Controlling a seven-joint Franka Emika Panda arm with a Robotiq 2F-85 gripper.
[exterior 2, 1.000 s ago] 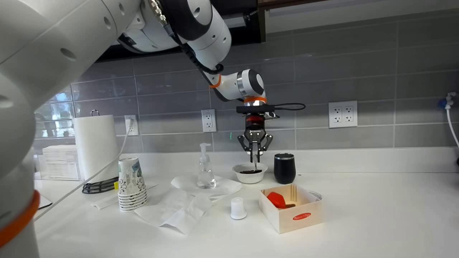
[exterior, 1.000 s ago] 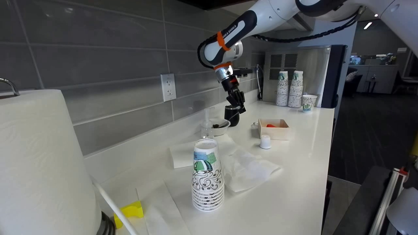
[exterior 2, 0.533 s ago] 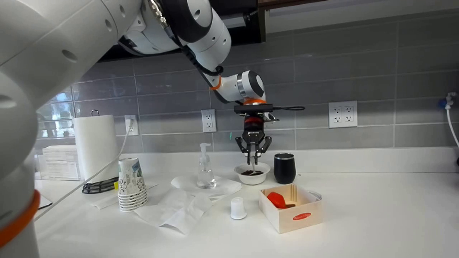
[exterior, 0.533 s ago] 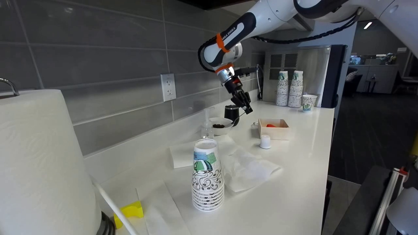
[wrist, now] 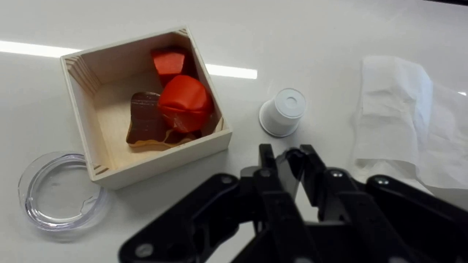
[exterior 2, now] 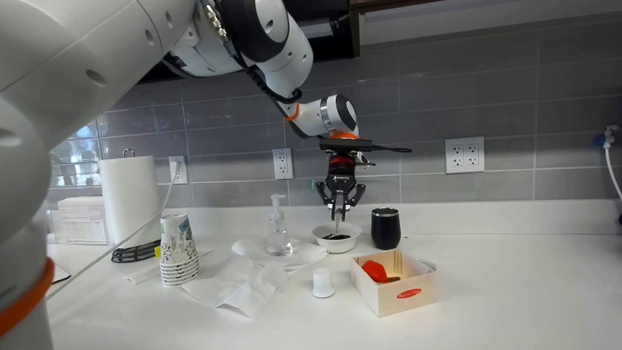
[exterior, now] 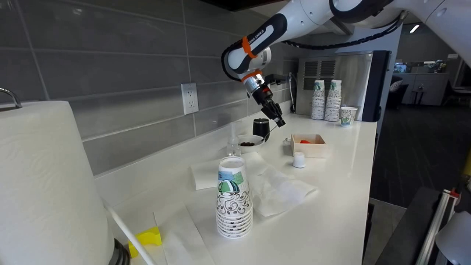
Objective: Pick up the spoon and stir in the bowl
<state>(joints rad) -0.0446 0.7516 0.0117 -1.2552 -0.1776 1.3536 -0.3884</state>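
Note:
The small white bowl (exterior 2: 336, 246) holds dark contents and stands near the wall; it also shows in an exterior view (exterior: 251, 148). My gripper (exterior 2: 338, 215) is shut on the handle of a metal spoon (exterior 2: 337, 225), above the bowl. The spoon slants down into the bowl, its lower end in the dark contents. In an exterior view my gripper (exterior: 281, 124) is tilted and the spoon (exterior: 271, 131) leans over the bowl's rim. In the wrist view the spoon handle (wrist: 290, 175) is between the fingertips (wrist: 286, 150); the bowl is out of view there.
A black mug (exterior 2: 386, 229) stands beside the bowl. A wooden box (exterior 2: 409, 294) with red and brown pieces, a white pod (exterior 2: 322, 283) and a clear ring (wrist: 60, 228) are in front. A soap bottle (exterior 2: 279, 236), paper napkins (exterior 2: 252, 287) and stacked cups (exterior 2: 179, 248) stand to one side.
My gripper has tilted and moved away from the wall, with the spoon slanting more. The bowl has shifted slightly, and its dark contents look rearranged.

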